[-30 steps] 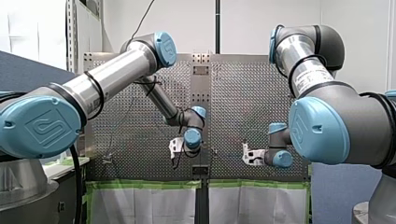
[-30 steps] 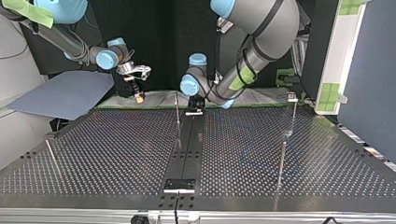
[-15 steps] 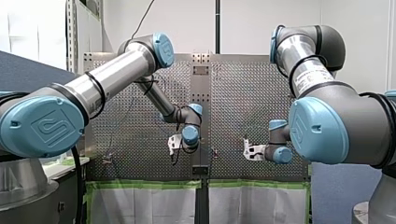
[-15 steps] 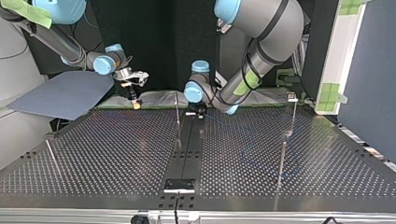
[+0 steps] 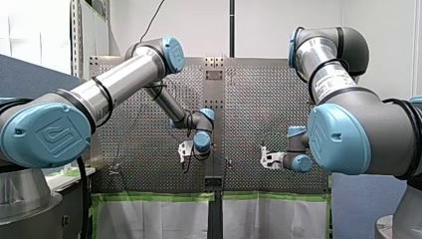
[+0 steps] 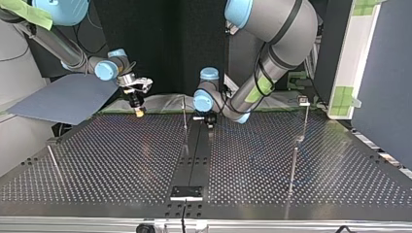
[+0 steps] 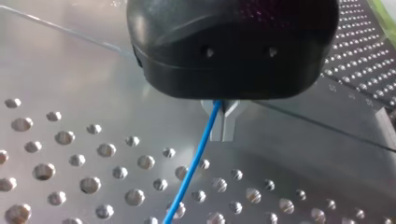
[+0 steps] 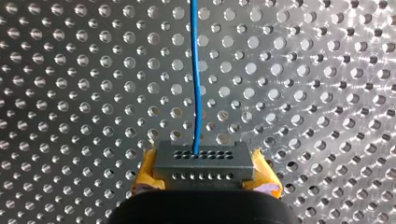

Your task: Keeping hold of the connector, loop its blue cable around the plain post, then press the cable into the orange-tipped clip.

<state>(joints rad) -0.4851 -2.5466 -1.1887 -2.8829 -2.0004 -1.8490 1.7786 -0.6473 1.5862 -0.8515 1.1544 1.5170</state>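
In the right wrist view my right gripper (image 8: 204, 176) is shut on a dark grey connector (image 8: 203, 161), its yellow pads (image 8: 145, 175) against both sides. The blue cable (image 8: 195, 79) runs straight ahead from the connector over the perforated plate. In the left wrist view my left gripper (image 7: 222, 122) has its metal fingers shut on the blue cable (image 7: 196, 158), which slants away beneath them. In the top view my right gripper (image 6: 138, 106) hangs at the back left and my left gripper (image 6: 209, 118) at the back middle, right beside a thin plain post (image 6: 185, 116). I see no orange-tipped clip.
The perforated table (image 6: 121, 160) has a dark centre strip (image 6: 194, 155). More thin posts stand at the top view's right (image 6: 305, 119), (image 6: 293, 165) and near left (image 6: 53, 162). A grey-blue sheet (image 6: 68, 97) lies off the back left corner.
In the top view my right gripper has moved left and down towards the table with the connector. My left gripper has shifted slightly right and nearer, still on the cable.
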